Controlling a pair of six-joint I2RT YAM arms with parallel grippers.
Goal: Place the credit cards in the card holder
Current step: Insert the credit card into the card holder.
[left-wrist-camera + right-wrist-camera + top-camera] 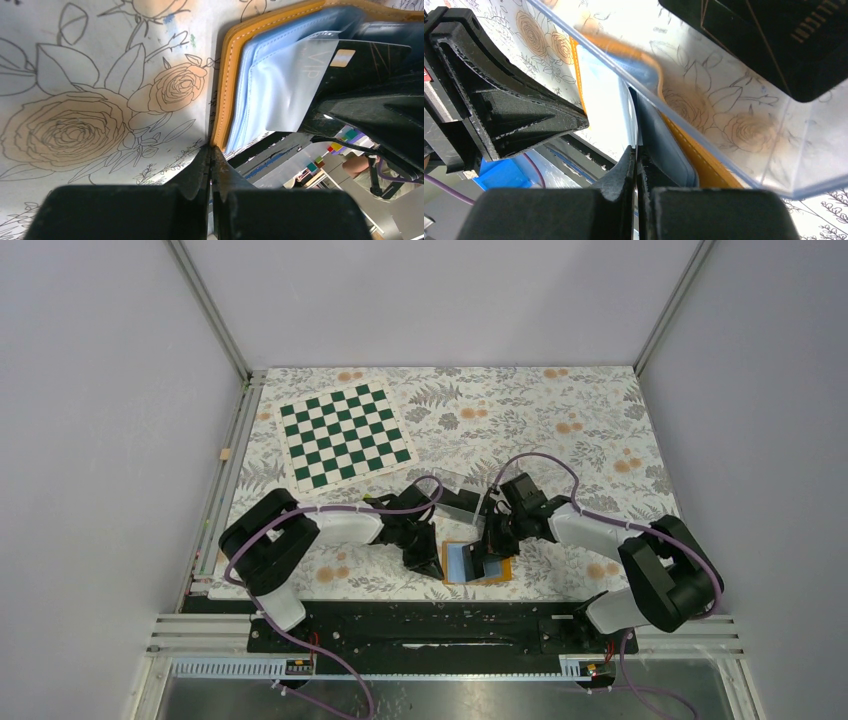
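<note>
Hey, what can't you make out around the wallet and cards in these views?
Top view: right claw covers the upper right part of the card holder; cards too small to count.
Left wrist view: the far end of the black card hides under the right claw; whether the left claw pinches the holder is unclear.
Right wrist view: a second card is cut off by the top edge; the clear box blurs the holder.

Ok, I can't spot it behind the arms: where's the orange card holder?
Top view: the card holder lies open by the table's near edge, centre, left gripper at its left side, right gripper over it.
</note>
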